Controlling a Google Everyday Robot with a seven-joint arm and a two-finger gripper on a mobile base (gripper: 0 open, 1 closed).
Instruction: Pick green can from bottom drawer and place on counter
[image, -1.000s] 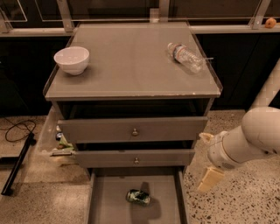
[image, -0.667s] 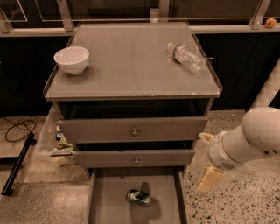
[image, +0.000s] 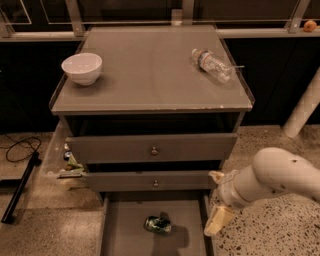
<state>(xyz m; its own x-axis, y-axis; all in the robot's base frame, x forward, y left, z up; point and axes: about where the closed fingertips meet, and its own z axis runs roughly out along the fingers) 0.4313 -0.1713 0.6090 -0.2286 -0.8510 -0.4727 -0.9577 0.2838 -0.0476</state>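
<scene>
The green can (image: 158, 225) lies on its side on the floor of the open bottom drawer (image: 125, 235), near its middle. My gripper (image: 214, 199) hangs at the drawer's right wall, to the right of the can and a little above it, apart from it. Its two pale fingers (image: 217, 222) stand apart, open and empty. The white arm (image: 272, 177) comes in from the right. The grey counter (image: 150, 70) is the cabinet top above the drawers.
A white bowl (image: 82, 68) stands at the counter's left. A clear water bottle (image: 212, 64) lies at its right rear. Two drawers with knobs (image: 154, 150) stand partly out above the bottom drawer. Cables (image: 20, 147) and a black stand lie on the floor at left.
My gripper and arm have moved a little left and down, closer to the bottom drawer's right wall. The can has not moved.
</scene>
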